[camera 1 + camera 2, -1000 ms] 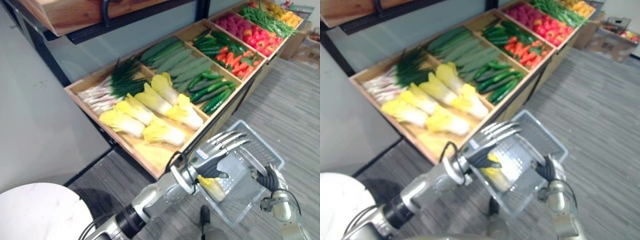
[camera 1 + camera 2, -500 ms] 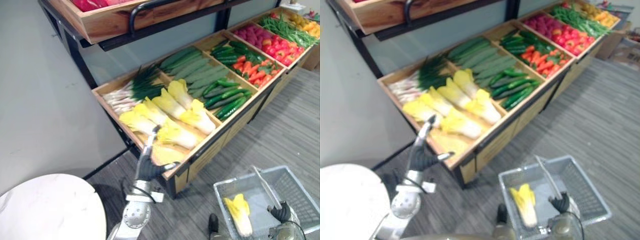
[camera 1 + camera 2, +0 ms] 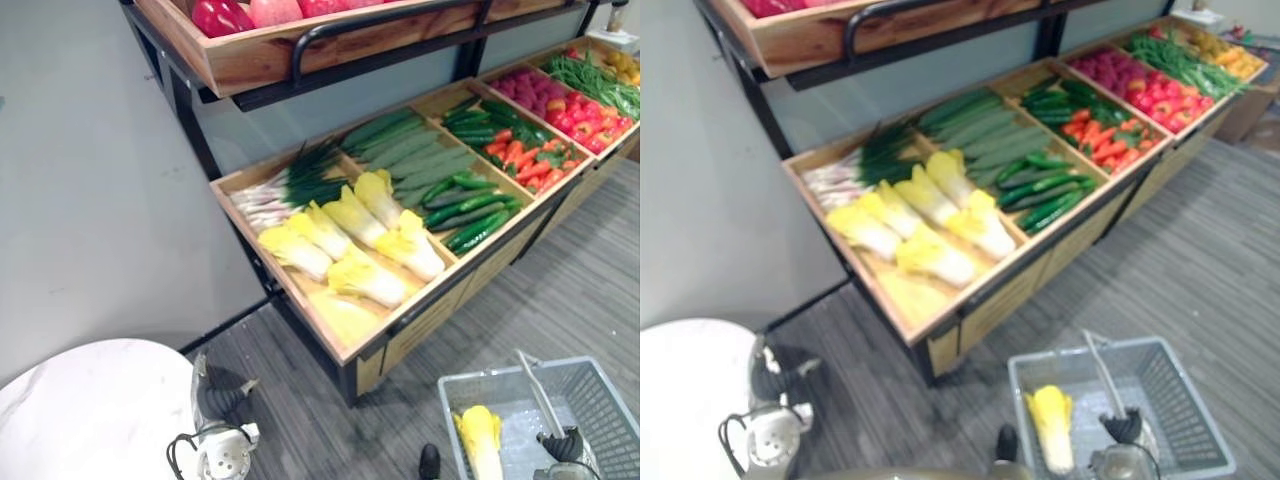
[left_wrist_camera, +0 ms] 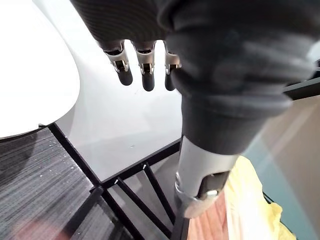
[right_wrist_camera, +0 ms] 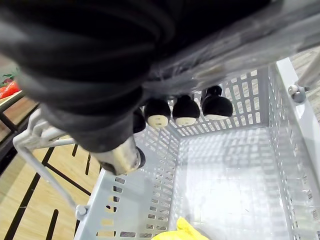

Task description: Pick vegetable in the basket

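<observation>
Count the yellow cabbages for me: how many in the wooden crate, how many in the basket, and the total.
Cabbages in the crate: 6
Cabbage in the basket: 1
Total: 7

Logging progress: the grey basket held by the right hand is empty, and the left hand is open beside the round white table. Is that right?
Not empty: the basket holds one yellow cabbage, as the left eye view shows. The right hand does grip its handle, and the left hand is open by the white table.
</observation>
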Motion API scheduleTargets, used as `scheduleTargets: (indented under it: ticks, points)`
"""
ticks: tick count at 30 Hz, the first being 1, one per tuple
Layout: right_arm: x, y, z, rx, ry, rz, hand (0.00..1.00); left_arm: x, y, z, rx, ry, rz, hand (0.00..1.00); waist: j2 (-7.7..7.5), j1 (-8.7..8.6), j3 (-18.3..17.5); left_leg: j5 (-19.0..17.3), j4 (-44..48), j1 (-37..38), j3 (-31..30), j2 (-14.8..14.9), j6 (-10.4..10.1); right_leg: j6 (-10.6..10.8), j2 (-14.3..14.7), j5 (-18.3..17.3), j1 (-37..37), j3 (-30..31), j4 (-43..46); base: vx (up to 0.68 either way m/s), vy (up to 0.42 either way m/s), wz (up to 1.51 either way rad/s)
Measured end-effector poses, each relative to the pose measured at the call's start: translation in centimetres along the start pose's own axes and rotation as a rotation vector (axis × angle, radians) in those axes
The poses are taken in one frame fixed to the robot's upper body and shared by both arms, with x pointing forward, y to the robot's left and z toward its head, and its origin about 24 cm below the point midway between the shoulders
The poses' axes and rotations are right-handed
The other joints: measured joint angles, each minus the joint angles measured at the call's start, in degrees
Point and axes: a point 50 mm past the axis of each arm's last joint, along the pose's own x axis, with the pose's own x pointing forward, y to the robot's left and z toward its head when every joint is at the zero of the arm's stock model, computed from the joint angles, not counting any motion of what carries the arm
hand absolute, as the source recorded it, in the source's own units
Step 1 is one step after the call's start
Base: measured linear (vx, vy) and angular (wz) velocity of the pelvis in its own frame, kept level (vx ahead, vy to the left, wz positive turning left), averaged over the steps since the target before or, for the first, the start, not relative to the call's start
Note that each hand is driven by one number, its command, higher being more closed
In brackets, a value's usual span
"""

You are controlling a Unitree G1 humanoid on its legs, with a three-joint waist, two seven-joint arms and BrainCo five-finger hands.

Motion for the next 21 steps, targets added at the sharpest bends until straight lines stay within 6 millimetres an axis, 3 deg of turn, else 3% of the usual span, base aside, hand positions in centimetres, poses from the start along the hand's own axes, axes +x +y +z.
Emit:
scheduleTargets:
  ticks: [5, 8, 9, 10, 16, 18, 20, 21]
  points:
    - [0.1, 0.1, 0.1, 0.004, 0.001, 0.002, 1.00, -0.4, -0.3, -1.8, 0.038, 0.078, -0.020, 0.00, -0.04, 0.10, 0.0, 0.4, -0.8, 0.5, -0.1, -0.2, 0.1, 0.1, -0.1, -0.1, 0.2, -0.2, 0.0, 0.01, 0.003, 0.01]
    - [0.2, 0.2, 0.3, 0.010, 0.003, 0.003, 1.00, -1.6, -1.5, -6.1, 0.137, 0.288, -0.115, 0.00, -0.31, -0.04, 0.2, 0.2, -0.5, 1.2, 0.0, -0.2, 0.0, 0.3, -0.1, -0.5, 1.0, -0.2, 0.0, 0.00, 0.000, 0.00]
    - [0.2, 0.2, 0.4, 0.013, 0.004, 0.001, 1.00, -1.9, -1.5, -6.6, 0.148, 0.312, -0.125, 0.00, -0.33, -0.04, 0.3, 0.0, 0.1, 1.1, 0.1, -0.2, 0.0, 0.4, -0.1, -0.6, 1.0, -0.1, 0.0, 0.00, 0.000, 0.00]
    - [0.4, 0.2, 0.4, 0.021, 0.014, -0.011, 1.00, -2.2, -1.4, -7.1, 0.160, 0.339, -0.134, 0.00, -0.95, 0.04, 1.0, -1.4, 2.9, 0.0, 0.0, 0.1, 0.0, 0.8, -0.1, -1.3, 1.2, -0.1, 0.3, 0.00, 0.000, 0.00]
    - [0.8, -0.5, 0.9, 0.079, 0.021, -0.056, 1.00, -3.1, -0.8, -8.4, 0.198, 0.385, -0.157, 0.00, -0.84, 0.27, 2.9, -7.4, 13.7, -4.3, 1.9, 0.2, 1.7, 2.4, -0.6, 0.3, 0.3, 3.1, 0.4, -0.05, 0.109, -0.19]
    - [0.9, -0.8, 1.5, 0.105, -0.001, -0.077, 1.00, -2.5, -0.4, -8.2, 0.222, 0.361, -0.158, 0.00, -1.09, 0.16, 3.0, -8.7, 16.4, -7.2, 4.1, -0.3, 2.7, 3.0, -1.3, 2.0, -3.5, 6.0, 1.6, -0.12, 0.184, -0.58]
    - [0.9, -0.9, 2.1, 0.122, -0.022, -0.092, 1.00, -1.5, -0.2, -7.6, 0.255, 0.317, -0.161, 0.00, -1.20, 0.01, 3.2, -8.9, 17.7, -9.4, 6.9, -0.3, 3.9, 3.9, -1.0, 7.6, -7.8, 6.8, 2.0, -0.15, 0.119, -0.77]
    - [1.0, -0.7, 3.4, 0.144, -0.056, -0.091, 1.00, -0.9, 0.3, -7.4, 0.265, 0.298, -0.150, 0.00, 0.05, 0.25, 4.8, -7.3, 16.0, -8.7, 10.3, 1.9, 5.7, 0.8, 0.1, 10.0, -8.8, 5.1, 3.1, -0.15, 0.045, -0.67]
